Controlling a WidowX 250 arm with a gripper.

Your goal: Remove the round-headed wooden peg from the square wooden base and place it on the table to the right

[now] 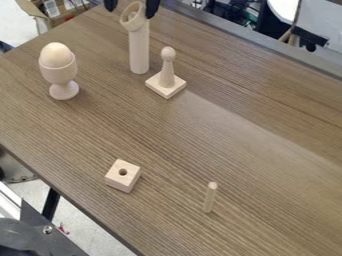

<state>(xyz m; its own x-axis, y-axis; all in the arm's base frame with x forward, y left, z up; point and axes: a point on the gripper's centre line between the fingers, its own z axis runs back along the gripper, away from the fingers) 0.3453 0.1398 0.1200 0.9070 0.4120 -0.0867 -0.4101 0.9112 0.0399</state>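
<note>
At the top edge of the camera view hangs the black gripper (131,7), its two fingers spread wide. Between and just below them is the ring-shaped, tilted top of a pale wooden post (139,50), which stands upright on the table. The right finger is very close to the ring; whether they touch I cannot tell. A gap separates the left finger from it. Just right of the post stands a wooden pawn-like piece (167,77) on a square base. Farther left, a wooden egg (57,54) rests in a wooden cup (60,74) with a footed stem.
A wooden block (123,175) with a round hole lies toward the front of the brown table (267,150). To its right stands a thin wooden peg (210,197). Behind the table's far left corner is a cardboard box (59,14). Dark metal equipment (40,235) occupies the lower left.
</note>
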